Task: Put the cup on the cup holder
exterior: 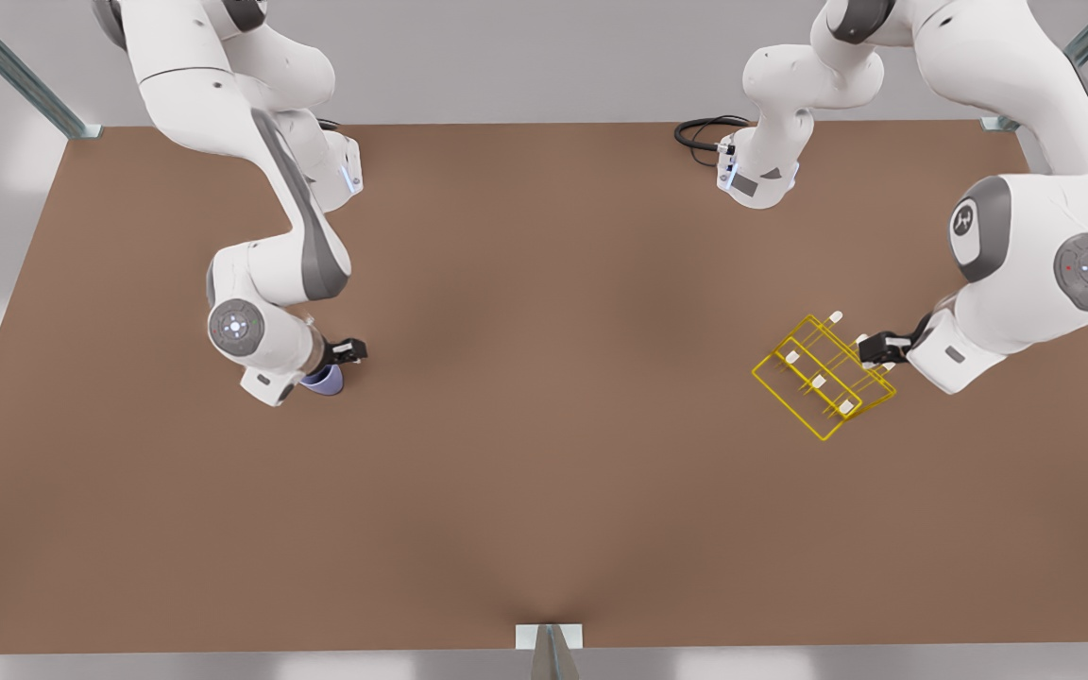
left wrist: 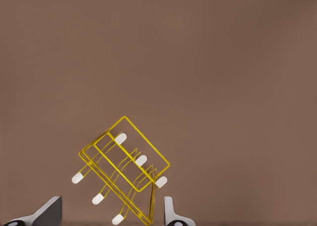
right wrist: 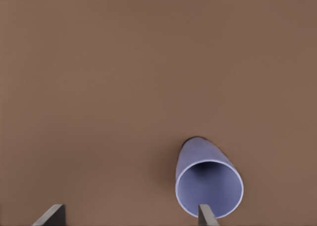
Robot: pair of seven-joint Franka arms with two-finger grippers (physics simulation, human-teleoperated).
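Observation:
The cup (exterior: 325,380) is small and lavender-blue. It sits on the brown table at the front view's left, partly hidden under an arm. My right gripper (exterior: 348,352) hovers right over it, open. In the right wrist view the cup (right wrist: 208,181) shows its open mouth, with one fingertip (right wrist: 205,215) at its rim and the right gripper (right wrist: 129,215) spread wide. The yellow wire cup holder (exterior: 823,378) with white-tipped pegs rests at the front view's right. My left gripper (exterior: 870,351) is open at its far-right edge. In the left wrist view the cup holder (left wrist: 124,174) lies just ahead of the left gripper (left wrist: 110,213).
The brown table (exterior: 544,491) spans the scene, with broad bare surface between the two arms. A black cable (exterior: 700,132) coils near the back edge. Metal frame posts (exterior: 81,127) stand at the back corners.

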